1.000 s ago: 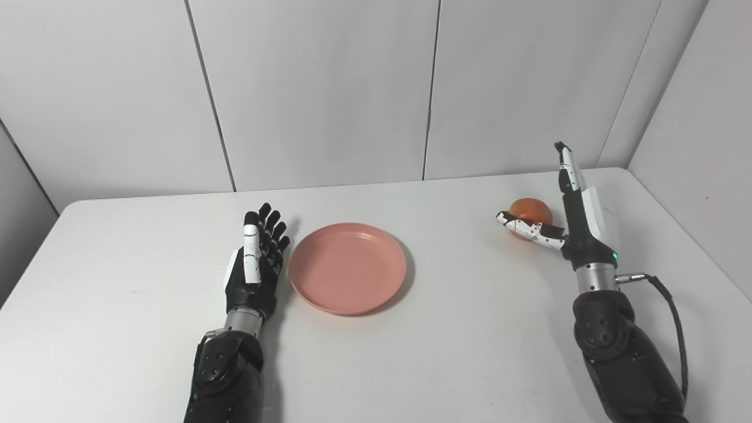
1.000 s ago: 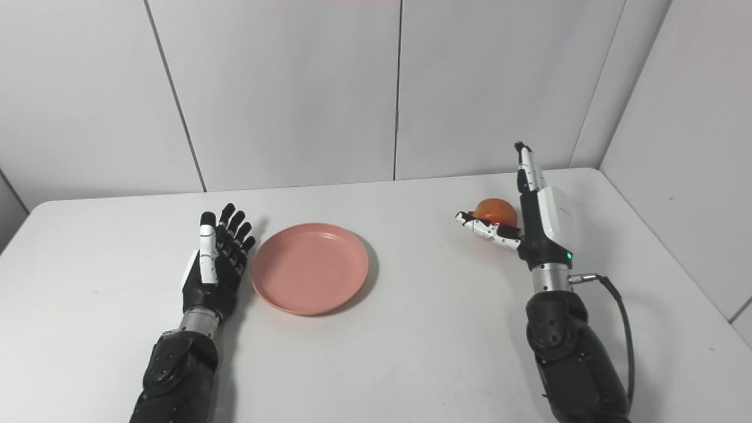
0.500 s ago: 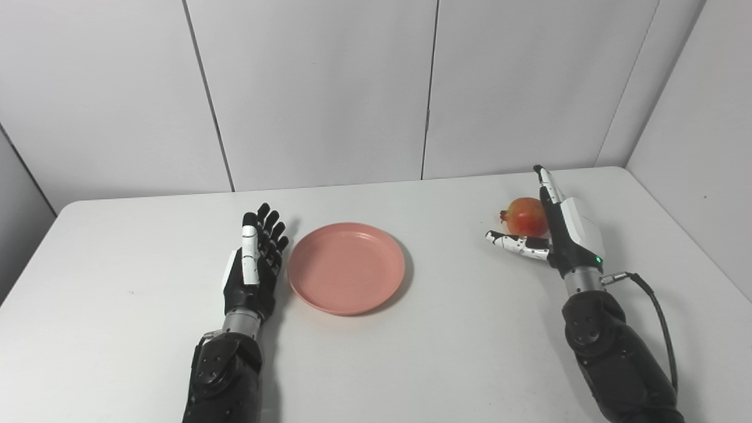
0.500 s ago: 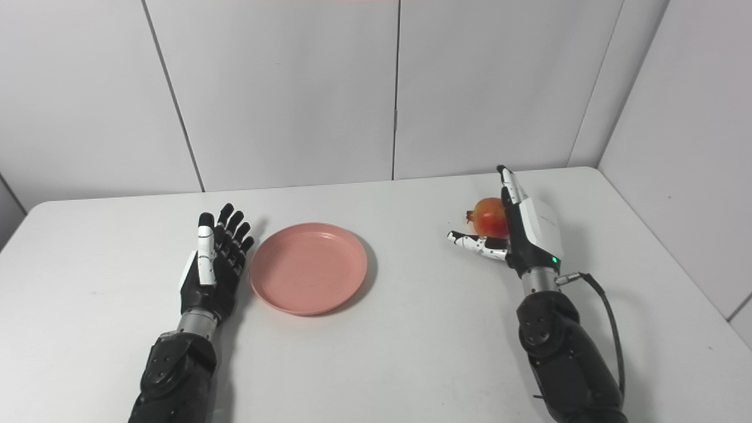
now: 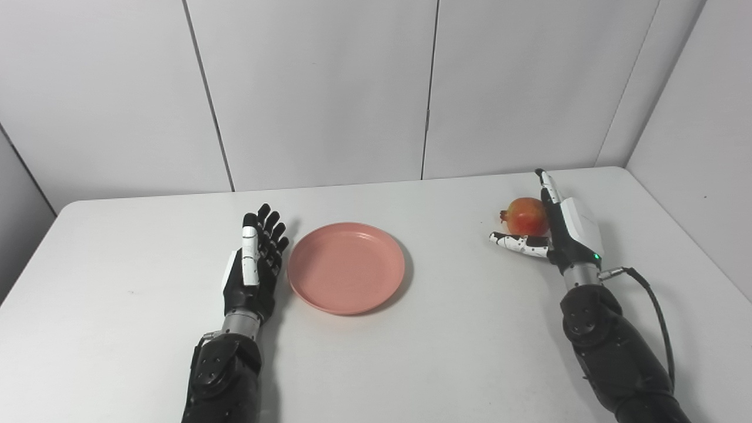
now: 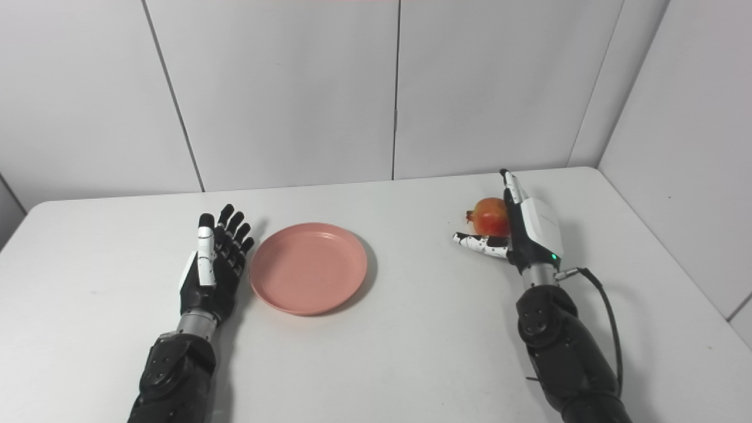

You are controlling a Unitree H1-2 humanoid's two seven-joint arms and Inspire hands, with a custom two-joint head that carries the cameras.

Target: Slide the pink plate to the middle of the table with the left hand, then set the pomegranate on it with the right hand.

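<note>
Left eye view: I see the pink plate [image 5: 346, 267] lying flat near the middle of the white table [image 5: 446, 341], empty. My left hand [image 5: 254, 267] rests just beside the plate's left rim, fingers straight and spread, holding nothing; whether it touches the rim I cannot tell. The pomegranate [image 5: 526, 216] sits on the table toward the far right corner, well apart from the plate. My right hand [image 5: 558, 229] stands edge-on against the fruit's right side, fingers extended, thumb [image 5: 517, 243] reaching out in front of it, not closed around it.
</note>
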